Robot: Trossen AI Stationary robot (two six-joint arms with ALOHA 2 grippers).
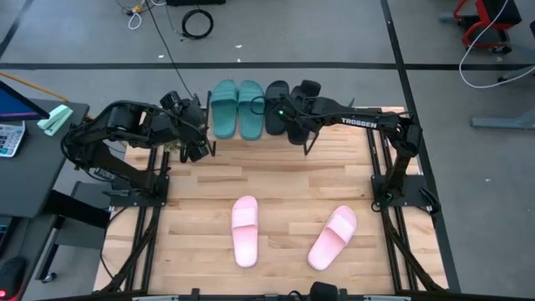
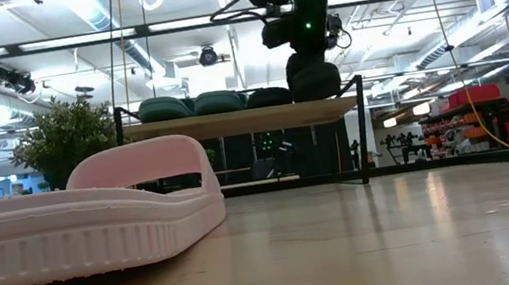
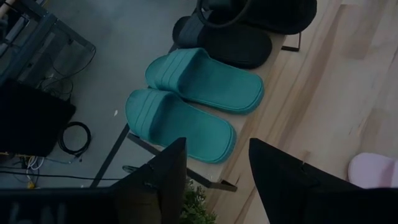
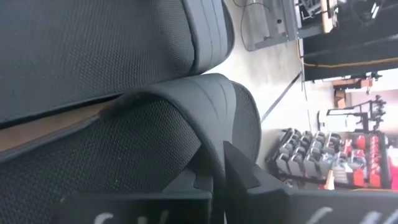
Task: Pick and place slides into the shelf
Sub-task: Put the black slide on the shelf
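Step in hand: right gripper (image 1: 303, 99), jaws clamped on 2nd black slide (image 4: 186, 143), lowering it onto shelf (image 2: 241, 120) beside 1st black slide (image 1: 277, 107). Left gripper (image 3: 214, 180), jaws apart, waits near shelf's teal end (2 pink slides (image 1: 245, 231) left). Next: release squarely.

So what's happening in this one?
A two-arm robot is loading rubber slide sandals onto a small shelf with a light wooden top at the table's far edge. Two teal green slides and one black slide already lie on its top. The right gripper, shut on the second black slide, holds it at the shelf beside the first. The left gripper is open and empty near the shelf. Two light pink slides remain on the table.
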